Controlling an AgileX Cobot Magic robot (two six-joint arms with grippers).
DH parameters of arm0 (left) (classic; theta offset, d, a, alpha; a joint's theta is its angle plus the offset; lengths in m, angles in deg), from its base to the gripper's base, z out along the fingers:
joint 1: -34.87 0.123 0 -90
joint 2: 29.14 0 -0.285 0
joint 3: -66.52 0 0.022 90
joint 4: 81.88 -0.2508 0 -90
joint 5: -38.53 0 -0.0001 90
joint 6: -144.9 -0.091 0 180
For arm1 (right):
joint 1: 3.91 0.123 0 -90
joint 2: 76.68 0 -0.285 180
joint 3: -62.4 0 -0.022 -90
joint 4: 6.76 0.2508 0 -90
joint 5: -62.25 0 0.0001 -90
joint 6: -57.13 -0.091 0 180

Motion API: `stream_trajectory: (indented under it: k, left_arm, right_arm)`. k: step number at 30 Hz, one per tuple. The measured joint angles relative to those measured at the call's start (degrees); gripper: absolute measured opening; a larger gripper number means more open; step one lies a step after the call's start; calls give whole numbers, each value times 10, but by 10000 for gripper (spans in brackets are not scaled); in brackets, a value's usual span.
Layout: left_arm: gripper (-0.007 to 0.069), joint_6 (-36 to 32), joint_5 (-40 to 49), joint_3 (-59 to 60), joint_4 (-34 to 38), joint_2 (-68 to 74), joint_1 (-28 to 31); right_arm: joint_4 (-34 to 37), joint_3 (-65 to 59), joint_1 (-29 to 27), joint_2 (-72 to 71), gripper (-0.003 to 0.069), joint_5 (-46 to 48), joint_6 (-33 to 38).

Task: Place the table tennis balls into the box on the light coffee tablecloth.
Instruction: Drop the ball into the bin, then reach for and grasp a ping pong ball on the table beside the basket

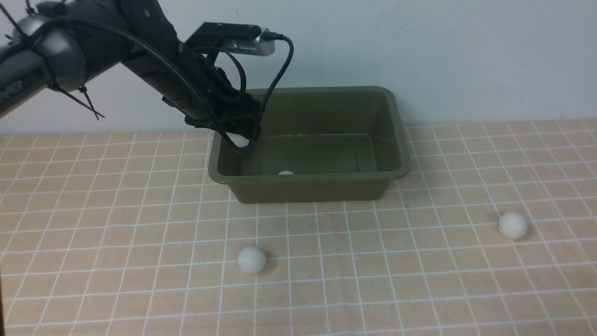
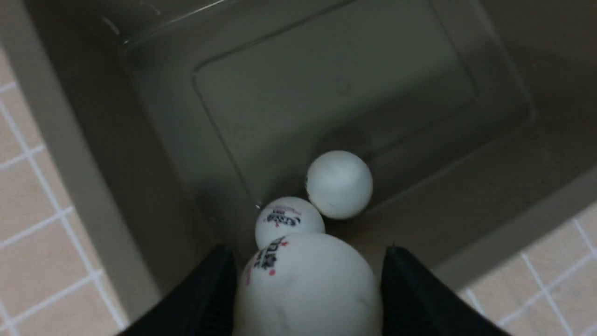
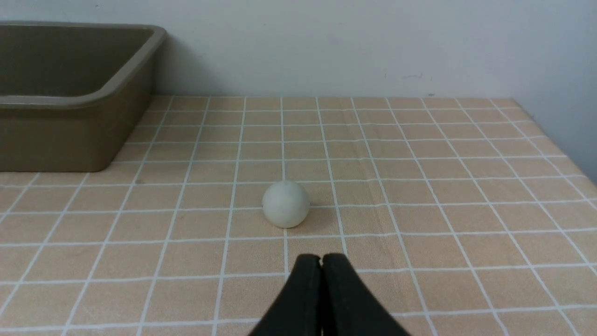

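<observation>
over the left end of the box | left gripper clasps one ball; two balls lie inside below | i should release low inside the rim so nothing bounces out | right gripper clenched, empty, near a loose ball on the tablecloth

Left arm: black, cabled, entering from the upper left of the front view and sloping down and forward.
Left hand: pointed downward, black fingers set apart and clamped on either side of a white table tennis ball.
Right hand: seen only in its own wrist view, held roughly level, black fingertips pressed together.
</observation>
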Motion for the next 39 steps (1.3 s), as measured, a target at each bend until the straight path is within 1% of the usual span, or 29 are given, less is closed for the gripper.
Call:
stream_trajectory:
  k: [6,12,15,20,24,26,30,33,37,39]
  left_arm:
    - [318,-12,-2,-25,10,67,0]
    - [320,-35,-11,-38,37,88,0]
    - [350,-54,-11,-39,47,88,0]
    - [435,-60,-11,-40,52,88,0]
    - [456,-63,-9,-42,53,88,0]
    - [457,-63,15,-56,53,88,0]
    - [457,-62,90,-99,52,84,0]
    - [457,-44,174,-154,44,69,0]
    - [458,-13,198,-192,17,51,0]
    - [459,23,203,-196,-16,38,0]
  right_arm:
    - [0,0,0,0,-19,0,0]
    - [0,0,0,0,-19,0,0]
    - [0,0,0,0,-19,0,0]
    - [0,0,0,0,-19,0,0]
    - [0,0,0,0,-19,0,0]
    - [0,0,0,0,-19,0,0]
    - [0,0,0,0,-19,0,0]
    - [0,0,0,0,-19,0,0]
    - [0,0,0,0,-19,0,0]
    - [0,0,0,0,-19,0,0]
